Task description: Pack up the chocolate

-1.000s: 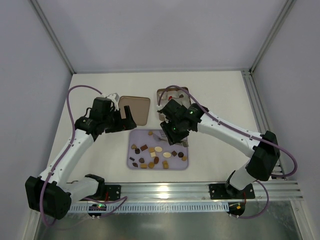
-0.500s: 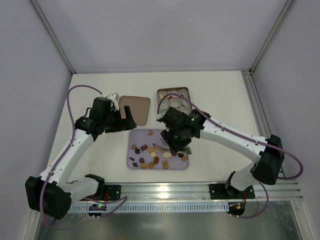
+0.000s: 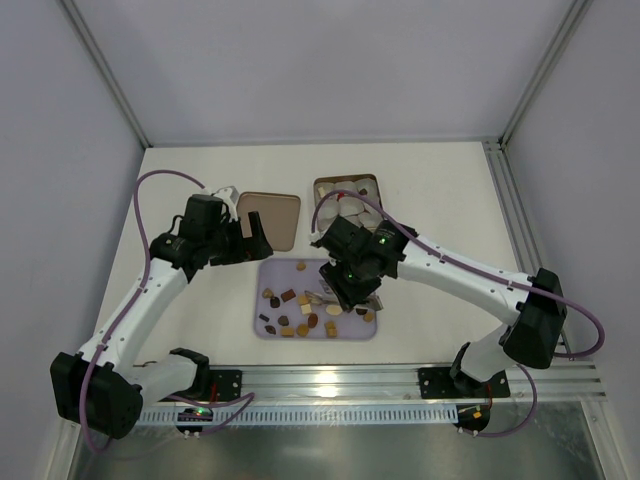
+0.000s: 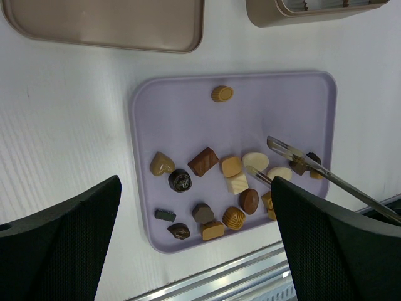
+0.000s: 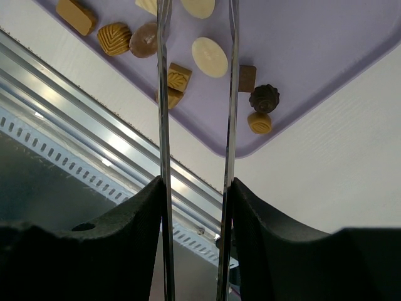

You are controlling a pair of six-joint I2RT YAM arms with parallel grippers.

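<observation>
Several small chocolate pieces [image 3: 300,310] in dark brown, caramel and cream lie on a lilac tray [image 3: 316,270]. My right gripper [image 3: 345,280] is shut on a pair of metal tongs [image 3: 322,293], over the tray's right half. In the right wrist view my right gripper [image 5: 195,188] squeezes the tongs [image 5: 164,125], whose two arms stand apart on either side of a cream oval chocolate [image 5: 209,56]. In the left wrist view the tongs [image 4: 326,175] reach in beside the cream ovals [image 4: 255,160] on the tray [image 4: 276,106]. My left gripper [image 3: 250,238] hangs open above the tray's upper left, and in its own view the left gripper [image 4: 195,188] holds nothing.
A square gold-brown tin [image 3: 347,190] with white paper cups stands behind the tray. Its flat brown lid [image 3: 272,215] lies to the left of it. A metal rail [image 3: 330,378] runs along the table's near edge.
My right arm has moved a little towards the tray's near edge, bringing the tongs among the chocolates. The left arm has stayed still.
</observation>
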